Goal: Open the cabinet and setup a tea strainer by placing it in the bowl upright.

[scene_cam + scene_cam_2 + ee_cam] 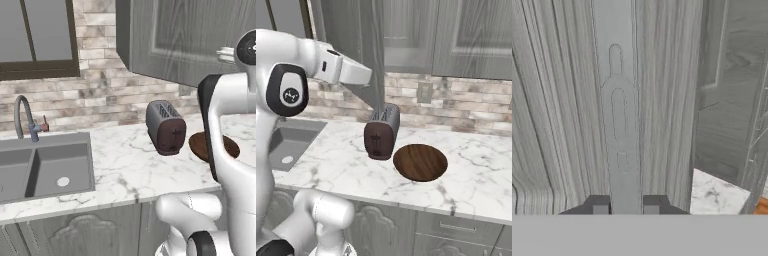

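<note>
While pressed close to the cabinet [572, 100] door, gripper [625, 205] clamped narrowly on the slim handle [618, 115]. Bowl [420, 162] flat on the marble bench [481, 170], just beside the toaster [382, 132]. Door swung partly outward in the right base view

A dark red and grey toaster [166, 128] stands on the white marble counter [125, 165], with a grey double sink [45, 167] set well to its left and a curved grey tap [24, 119] rising behind the sink. Behind the toaster runs a pale brick wall [100, 95], bearing a wall socket [424, 92] and, above the sink, a dark-framed window [37, 37].
</note>
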Motion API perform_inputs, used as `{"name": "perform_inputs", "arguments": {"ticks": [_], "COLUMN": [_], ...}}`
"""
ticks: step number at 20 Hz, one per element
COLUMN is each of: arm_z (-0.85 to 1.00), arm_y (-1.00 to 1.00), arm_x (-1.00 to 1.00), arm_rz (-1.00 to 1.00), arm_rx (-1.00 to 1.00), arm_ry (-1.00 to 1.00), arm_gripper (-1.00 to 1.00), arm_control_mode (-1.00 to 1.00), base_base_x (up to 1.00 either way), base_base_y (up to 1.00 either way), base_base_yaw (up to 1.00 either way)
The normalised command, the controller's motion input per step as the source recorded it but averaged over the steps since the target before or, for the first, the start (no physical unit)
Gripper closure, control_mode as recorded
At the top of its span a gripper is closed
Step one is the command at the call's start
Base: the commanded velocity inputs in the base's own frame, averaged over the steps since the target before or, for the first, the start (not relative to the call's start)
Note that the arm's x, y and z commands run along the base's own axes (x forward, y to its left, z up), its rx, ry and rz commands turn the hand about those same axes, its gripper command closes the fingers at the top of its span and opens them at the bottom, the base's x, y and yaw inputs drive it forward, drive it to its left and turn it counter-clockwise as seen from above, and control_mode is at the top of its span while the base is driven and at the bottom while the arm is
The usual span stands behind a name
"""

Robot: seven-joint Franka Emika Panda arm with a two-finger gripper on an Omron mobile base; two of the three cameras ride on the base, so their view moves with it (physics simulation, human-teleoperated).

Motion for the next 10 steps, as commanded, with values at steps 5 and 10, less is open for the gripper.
{"name": "perform_inputs", "arguments": {"ticks": [5, 10], "arm_z": [-0.02, -0.03], "arm_y": [0.72, 0.88], "arm_x": [-0.72, -0.56], "arm_rz": [0.00, 0.03], "arm_rx": [0.00, -0.01], "arm_ry": [-0.03, -0.01], "arm_gripper": [1.00, 1.00], "arm_control_mode": [-1.00, -1.00], "base_base_x": [0.00, 0.00], "base_base_y": [0.00, 0.00], "base_base_yaw": [0.00, 0.00]}}
